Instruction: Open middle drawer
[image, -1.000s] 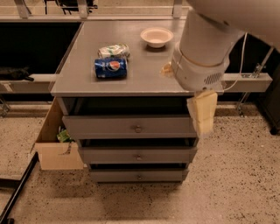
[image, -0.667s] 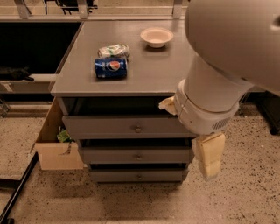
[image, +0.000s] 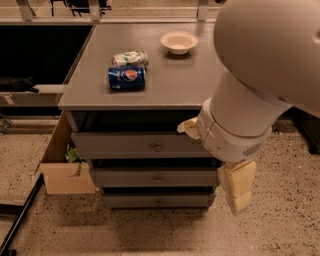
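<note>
The middle drawer (image: 150, 178) is a flat grey front with a small round metal knob (image: 158, 179). It sits between the top drawer (image: 135, 145) and the lowest drawer (image: 150, 201), and all three look pushed in. My gripper (image: 238, 192) is pale yellow and hangs below the big white arm (image: 240, 120). It is just off the right end of the drawer stack, level with the middle and lowest fronts, and apart from the knob. The arm hides the right ends of the drawers.
On the grey cabinet top (image: 175, 85) lie a blue Pepsi can (image: 126, 77), a crumpled bag (image: 130, 57) and a white bowl (image: 179, 42). A beige object (image: 188, 127) peeks out at the arm's edge. A cardboard box (image: 62, 167) stands left of the cabinet. A black pole (image: 17, 222) crosses the floor.
The arm has swung down and to the right, filling more of the view. The gripper dropped from top-drawer height to beside the lower drawers. The drawers have not moved.
</note>
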